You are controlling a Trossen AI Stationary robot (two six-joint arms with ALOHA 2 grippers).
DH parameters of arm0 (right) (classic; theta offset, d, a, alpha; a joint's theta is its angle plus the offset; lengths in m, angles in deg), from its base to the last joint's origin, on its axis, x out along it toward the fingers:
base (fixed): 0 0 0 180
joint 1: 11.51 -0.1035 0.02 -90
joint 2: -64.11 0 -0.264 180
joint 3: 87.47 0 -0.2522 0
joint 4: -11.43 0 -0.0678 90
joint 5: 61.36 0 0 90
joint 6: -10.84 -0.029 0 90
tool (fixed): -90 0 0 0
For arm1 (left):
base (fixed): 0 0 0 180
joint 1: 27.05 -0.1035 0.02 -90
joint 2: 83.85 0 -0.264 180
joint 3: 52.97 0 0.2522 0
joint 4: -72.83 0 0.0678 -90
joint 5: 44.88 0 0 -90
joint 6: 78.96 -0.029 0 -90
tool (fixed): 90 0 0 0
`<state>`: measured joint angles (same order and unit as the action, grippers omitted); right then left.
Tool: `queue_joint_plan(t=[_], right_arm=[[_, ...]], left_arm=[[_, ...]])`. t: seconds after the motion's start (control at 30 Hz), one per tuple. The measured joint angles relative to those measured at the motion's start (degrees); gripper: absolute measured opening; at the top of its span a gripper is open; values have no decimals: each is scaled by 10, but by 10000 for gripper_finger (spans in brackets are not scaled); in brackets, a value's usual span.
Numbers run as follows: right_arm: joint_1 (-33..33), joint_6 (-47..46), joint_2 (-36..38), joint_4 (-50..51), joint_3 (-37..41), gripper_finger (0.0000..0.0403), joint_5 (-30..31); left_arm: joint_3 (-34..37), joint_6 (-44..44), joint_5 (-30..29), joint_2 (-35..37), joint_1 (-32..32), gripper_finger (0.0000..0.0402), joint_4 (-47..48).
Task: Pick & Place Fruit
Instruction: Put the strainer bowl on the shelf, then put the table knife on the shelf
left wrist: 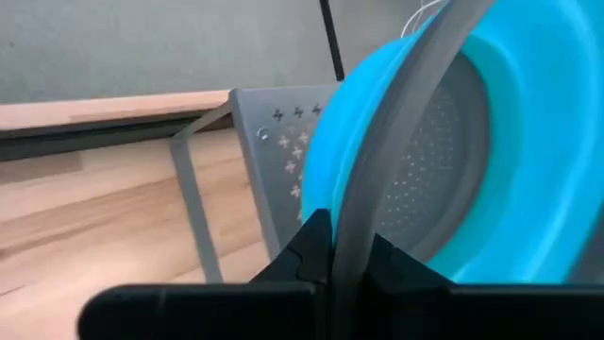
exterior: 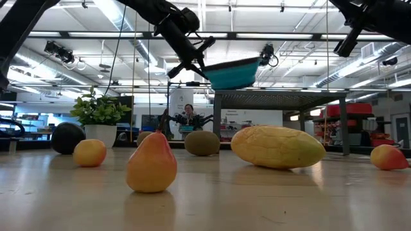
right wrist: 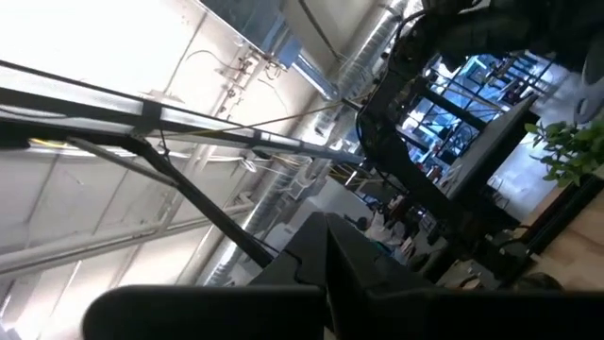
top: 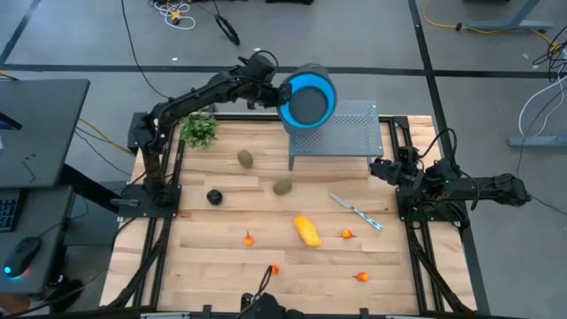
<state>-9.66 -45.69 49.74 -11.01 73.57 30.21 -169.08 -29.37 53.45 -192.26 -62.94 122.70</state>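
Nearest the low camera we see a small pear-shaped orange-red fruit [exterior: 151,163] on the wood, with a round orange one [exterior: 90,153] behind it and the big oblong bumpy yellow fruit [exterior: 277,147] off to the side. From above, all the fruit lies loose on the table: yellow piece [top: 306,230] mid-table, two brown-green ovals [top: 245,159] [top: 283,187] above it, a dark round one [top: 214,197] toward the left arm, and tiny orange-red bits [top: 250,237] scattered along the near half.

Our left gripper [left wrist: 338,253] is pressed together on the grey rim of a blue perforated colander bowl [top: 308,97], holding it in the air, tilted, over the edge of a grey perforated metal shelf [top: 350,131]. We judge the step is setting the bowl down as the fruit's container. To do it well we should level the bowl first, lower it flat onto the shelf or bare wood, clear of the ovals, and only then let go of the rim.

Our right gripper [top: 383,168] is shut and holds nothing, parked at the table's right edge near a slim pale-handled knife [top: 357,212].

The table is light wooden planks [top: 221,266] in a dark frame, with a green leafy potted sprig [top: 200,129] at the left corner. Beyond it is an open lab hall with ceiling trusses, and a person [exterior: 188,115] sits far back.
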Motion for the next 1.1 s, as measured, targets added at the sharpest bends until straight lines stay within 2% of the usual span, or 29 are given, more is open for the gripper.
queue_joint_plan(t=[0.17,0.4,0.53,0.97,1.1], right_arm=[[0,5,0,2,0,2,13],[0,7,0,2,0,2,14],[0,10,0,2,0,2,14],[0,17,0,2,0,2,14],[0,13,0,2,0,2,13]], left_arm=[[0,25,4,-18,6,31,4],[0,37,0,-24,3,25,3],[0,38,-1,-24,3,37,4],[0,27,-21,-24,5,162,3],[0,6,-1,-23,3,188,3]])
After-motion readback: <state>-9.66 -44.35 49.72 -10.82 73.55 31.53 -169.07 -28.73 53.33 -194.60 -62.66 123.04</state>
